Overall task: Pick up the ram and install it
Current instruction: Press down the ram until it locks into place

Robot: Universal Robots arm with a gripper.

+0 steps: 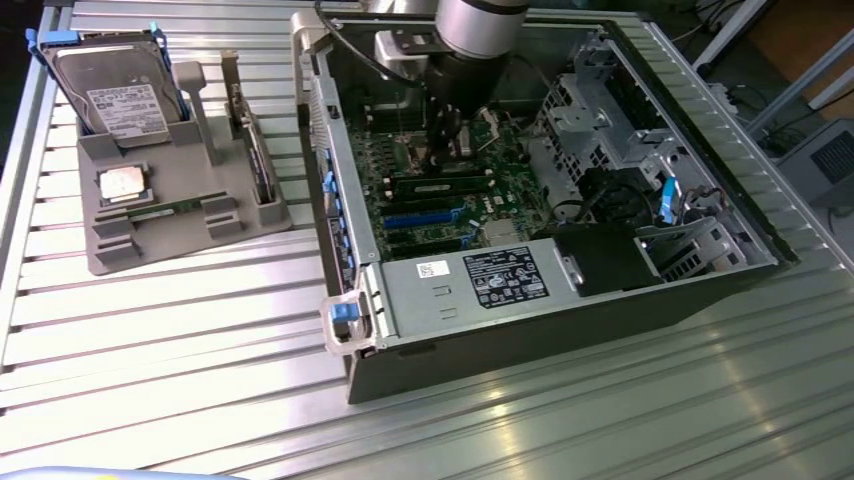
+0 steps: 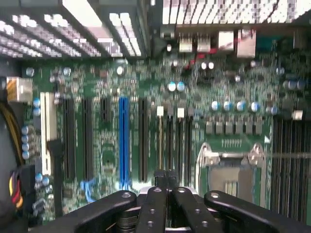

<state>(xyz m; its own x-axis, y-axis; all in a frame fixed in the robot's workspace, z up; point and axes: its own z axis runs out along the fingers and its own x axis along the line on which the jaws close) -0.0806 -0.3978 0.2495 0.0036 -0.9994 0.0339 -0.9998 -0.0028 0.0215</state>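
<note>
A long green ram stick [image 1: 434, 187] with dark chips sits across the motherboard [image 1: 501, 215] inside the open computer case [image 1: 534, 290]. My gripper [image 1: 447, 150] hangs inside the case just beyond the stick, close above the board. In the wrist view the gripper [image 2: 167, 180] is shut, its black fingers [image 2: 154, 204] pressed together with nothing visibly held. The tips point at the row of narrow memory slots [image 2: 170, 141] with white clips, beside the silver CPU socket [image 2: 233, 170]. Whether the tips touch the ram I cannot tell.
A grey tray [image 1: 120, 250] at the exterior view's left holds a hard drive [image 1: 120, 90], a square silver chip [image 1: 123, 185] and a thin green strip [image 1: 171, 208]. The case walls, drive cage [image 1: 601, 110] and power supply [image 1: 501, 275] surround the arm.
</note>
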